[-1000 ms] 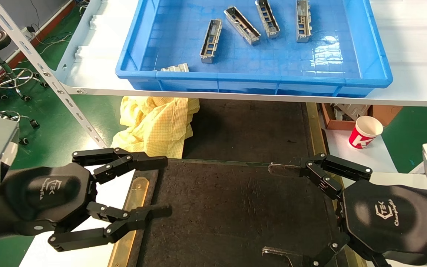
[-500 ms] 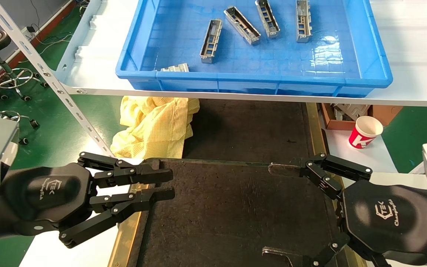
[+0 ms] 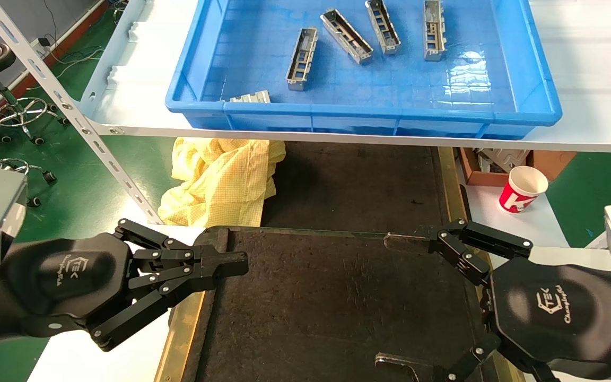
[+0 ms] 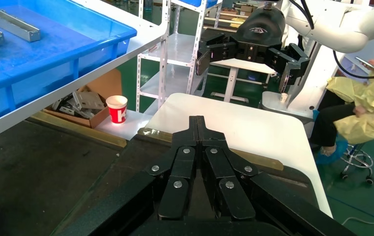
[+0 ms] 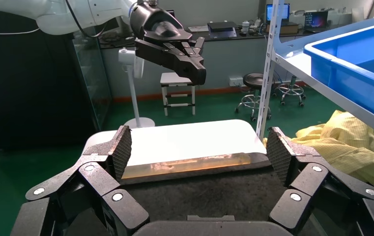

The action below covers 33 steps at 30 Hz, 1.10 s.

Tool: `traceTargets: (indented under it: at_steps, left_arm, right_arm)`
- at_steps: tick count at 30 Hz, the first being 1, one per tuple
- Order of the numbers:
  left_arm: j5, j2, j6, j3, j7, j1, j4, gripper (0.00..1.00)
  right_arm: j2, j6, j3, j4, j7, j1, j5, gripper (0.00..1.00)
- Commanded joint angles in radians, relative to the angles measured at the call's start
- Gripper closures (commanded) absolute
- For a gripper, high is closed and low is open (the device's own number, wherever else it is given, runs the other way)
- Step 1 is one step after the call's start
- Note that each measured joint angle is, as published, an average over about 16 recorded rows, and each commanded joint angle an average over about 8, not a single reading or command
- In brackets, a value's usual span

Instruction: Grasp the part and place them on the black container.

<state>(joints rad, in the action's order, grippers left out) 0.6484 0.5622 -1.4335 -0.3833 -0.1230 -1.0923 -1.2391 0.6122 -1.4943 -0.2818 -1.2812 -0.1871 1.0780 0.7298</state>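
Several slim silver-grey metal parts point(image 3: 302, 58) lie in the blue crate point(image 3: 369, 114) on the upper shelf. Three of them also show in the left wrist view point(image 4: 9, 22). The black container point(image 3: 337, 307) lies low in front, with brass strips point(image 3: 178, 339) along its sides. My left gripper point(image 3: 239, 263) is shut and empty over the container's left edge; its jaws are pressed together in the left wrist view point(image 4: 196, 123). My right gripper point(image 3: 393, 300) is open and empty over the container's right side; its pads point(image 5: 123, 150) stand wide apart above the felt.
A short ridged pale-grey block point(image 3: 251, 97) lies in the crate's near-left corner. A yellow cloth point(image 3: 220, 178) lies below the shelf at the left. A red paper cup point(image 3: 522, 189) stands on the white table at the right. A slotted shelf post point(image 3: 67, 109) slants at the left.
My left gripper has closed from wide open to fully shut, empty, staying over the container's left edge. The right arm has not moved.
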Motion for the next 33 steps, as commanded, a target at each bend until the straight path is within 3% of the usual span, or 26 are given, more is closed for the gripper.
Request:
traceTargets:
  at_steps: [1, 5, 13, 23, 33]
  left_arm:
    - [0.0, 0.0, 0.0, 0.0, 0.0, 0.0, 0.0, 1.0]
    - [0.0, 0.0, 0.0, 0.0, 0.0, 0.0, 0.0, 0.98]
    - [0.0, 0.0, 0.0, 0.0, 0.0, 0.0, 0.0, 0.0]
    - [0.0, 0.0, 0.0, 0.0, 0.0, 0.0, 0.0, 0.0]
    - [0.0, 0.0, 0.0, 0.0, 0.0, 0.0, 0.0, 0.0]
  right_arm:
    - [0.0, 0.0, 0.0, 0.0, 0.0, -0.001, 0.0, 0.0]
    - [-0.001, 0.001, 0.001, 0.001, -0.003, 0.006, -0.001, 0.0]
    - [0.01, 0.025, -0.001, 0.03, -0.073, 0.142, 0.015, 0.0]
    - [0.101, 0.08, -0.094, 0.202, -0.19, 0.44, 0.211, 0.0]
    - [0.27, 0.128, -0.2, 0.567, -0.147, 0.703, 0.432, 0.0]
